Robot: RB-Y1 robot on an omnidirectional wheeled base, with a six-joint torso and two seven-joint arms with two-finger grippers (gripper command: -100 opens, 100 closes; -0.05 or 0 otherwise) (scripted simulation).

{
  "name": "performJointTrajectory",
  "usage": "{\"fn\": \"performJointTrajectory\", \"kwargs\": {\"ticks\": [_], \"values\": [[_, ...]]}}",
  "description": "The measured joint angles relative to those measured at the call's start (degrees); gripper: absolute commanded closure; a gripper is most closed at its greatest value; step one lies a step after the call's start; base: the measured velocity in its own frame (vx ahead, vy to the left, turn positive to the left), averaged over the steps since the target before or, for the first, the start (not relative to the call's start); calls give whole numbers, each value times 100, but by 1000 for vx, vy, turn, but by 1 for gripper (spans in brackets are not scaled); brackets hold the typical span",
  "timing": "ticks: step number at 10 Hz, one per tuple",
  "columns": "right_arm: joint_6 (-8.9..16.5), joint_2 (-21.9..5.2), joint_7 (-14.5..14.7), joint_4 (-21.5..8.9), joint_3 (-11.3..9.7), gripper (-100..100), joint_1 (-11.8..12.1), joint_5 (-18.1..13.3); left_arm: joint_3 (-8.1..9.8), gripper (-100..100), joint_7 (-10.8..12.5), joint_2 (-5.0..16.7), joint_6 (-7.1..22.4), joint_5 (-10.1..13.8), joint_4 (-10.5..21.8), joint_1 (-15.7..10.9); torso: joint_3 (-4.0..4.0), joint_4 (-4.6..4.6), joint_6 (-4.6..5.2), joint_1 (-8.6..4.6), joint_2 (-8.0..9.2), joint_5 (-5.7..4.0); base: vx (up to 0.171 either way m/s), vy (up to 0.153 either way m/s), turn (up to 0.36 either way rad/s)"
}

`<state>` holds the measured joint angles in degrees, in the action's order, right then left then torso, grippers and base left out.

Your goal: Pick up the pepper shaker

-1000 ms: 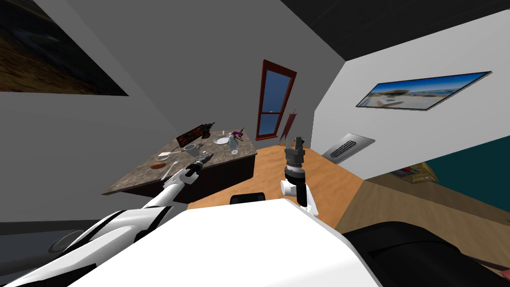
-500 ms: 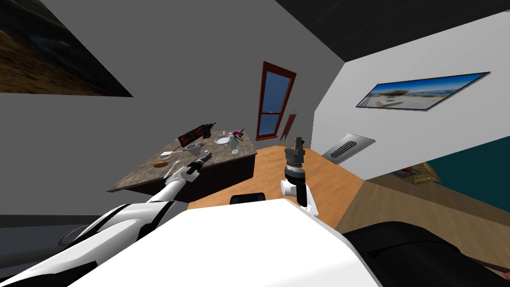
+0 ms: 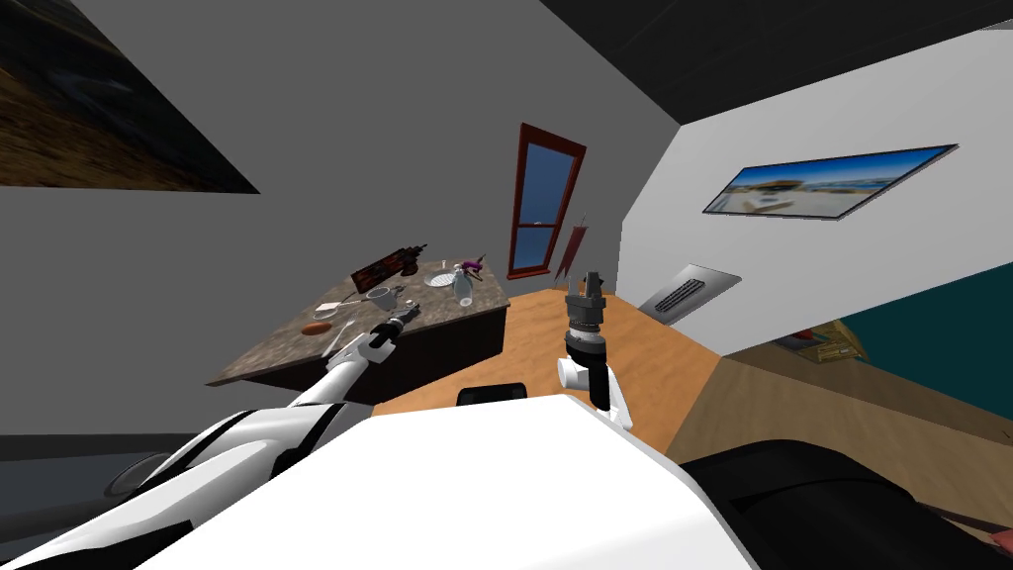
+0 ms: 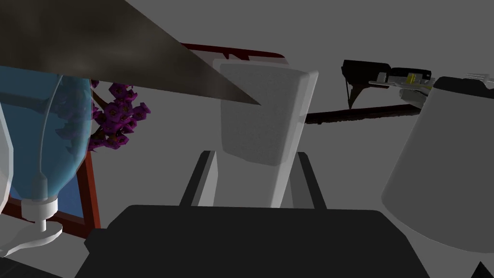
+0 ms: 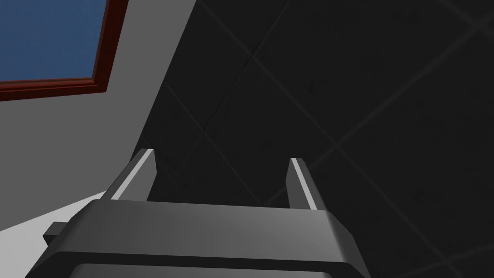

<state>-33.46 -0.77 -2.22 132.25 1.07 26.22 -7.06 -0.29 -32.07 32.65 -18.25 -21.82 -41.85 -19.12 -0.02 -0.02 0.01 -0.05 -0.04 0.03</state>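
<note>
The pepper shaker (image 4: 263, 116) is a pale grey, boxy block that stands upright between my left gripper's fingers (image 4: 206, 176). My left gripper (image 4: 254, 153) is shut on it, one finger pressed against each side. In the head view the left gripper (image 3: 404, 318) is over the near right part of the stone-topped table (image 3: 287, 351). My right gripper (image 3: 592, 282) is held up in front of my chest, away from the table, and in its own wrist view the right gripper (image 5: 222, 157) is open with nothing in it.
Close beside the shaker stand a blue glass bottle (image 4: 43, 125) with purple flowers (image 4: 116, 116) behind it, and a white cup (image 4: 444, 169) on the other side. The table also carries a plate (image 3: 438, 280), a brown roll (image 3: 316, 328) and cutlery.
My left gripper has gone from open to shut on the pepper shaker. The hand has drawn back slightly. The right arm has not moved.
</note>
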Motion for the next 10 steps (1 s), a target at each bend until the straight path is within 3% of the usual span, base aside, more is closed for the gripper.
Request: {"fn": "performJointTrajectory", "kwargs": {"ticks": [1, 3, 10], "values": [[0, 0, 0, 0, 0, 0, 0, 0, 51, 100, 3, -21, 25, -11, -121, 121, -8, -4, 3, 4, -12, 4, 75, 18, -90], [0, 0, 0, 0, 0, 0, 1, 0, 167, 100, 78, -52, 217, -38, -717, 596, -21, -18, 8, 7, -25, 16, 62, 14, -67], [0, 0, 0, 0, 0, 0, 1, 0, 525, 100, 238, -130, 456, -127, -2005, 1795, -46, -49, 11, 18, -42, 46, 40, 7, -47]]}}
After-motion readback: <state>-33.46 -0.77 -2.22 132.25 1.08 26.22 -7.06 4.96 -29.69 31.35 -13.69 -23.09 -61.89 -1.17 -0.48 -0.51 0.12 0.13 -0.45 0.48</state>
